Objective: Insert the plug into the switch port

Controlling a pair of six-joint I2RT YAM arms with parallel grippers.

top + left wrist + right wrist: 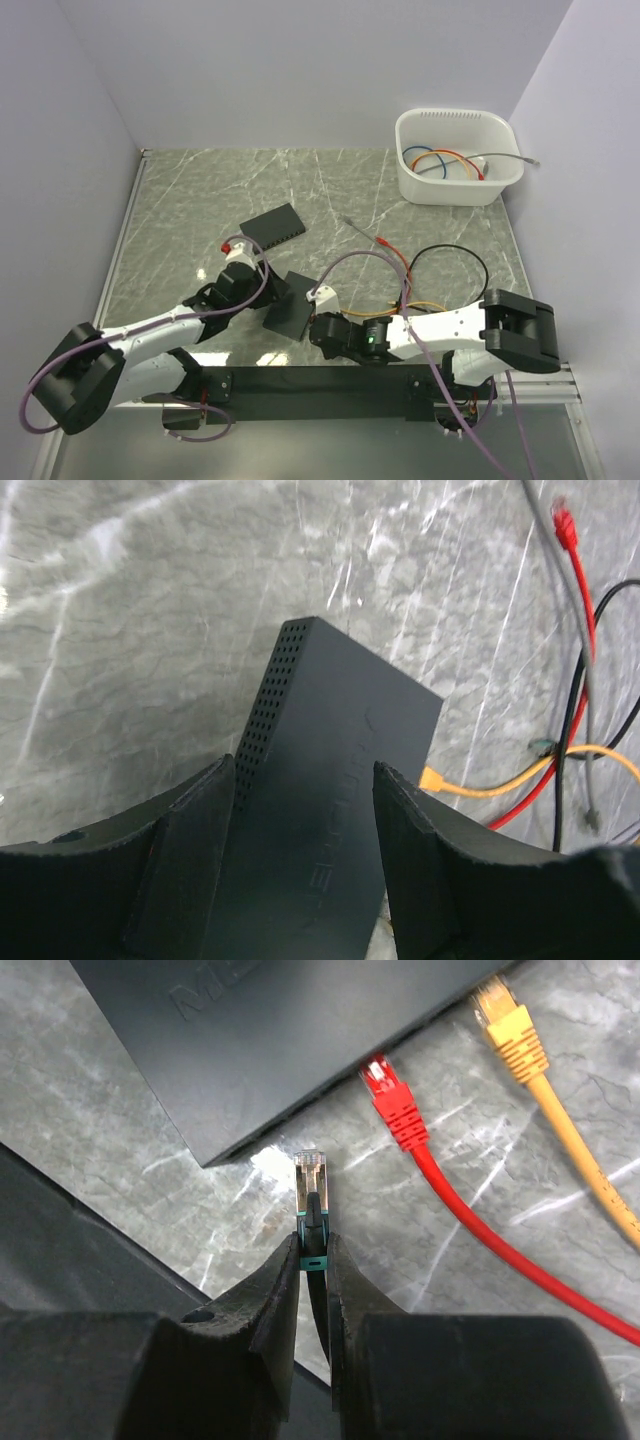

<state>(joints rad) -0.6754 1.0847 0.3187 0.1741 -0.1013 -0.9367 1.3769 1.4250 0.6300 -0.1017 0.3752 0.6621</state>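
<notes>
A black network switch (290, 305) lies on the marble table in front of the arms. My left gripper (266, 292) straddles it; in the left wrist view my fingers (195, 820) are part open, not clamped on the switch (330, 770). My right gripper (314, 1242) is shut on a black cable's plug (311, 1172) with a teal collar. The plug's clear tip points at the switch's port edge (280, 1030), a short gap away, near its corner. A red plug (392, 1095) and a yellow plug (505, 1022) sit at that same edge. In the top view my right gripper (318, 322) is just right of the switch.
A second black switch (272, 226) lies farther back. A white bin (458, 155) with several cables stands at the back right. Loose black (470, 255), red (390, 248) and orange cables trail to the right. The black mounting rail (320, 385) runs along the near edge.
</notes>
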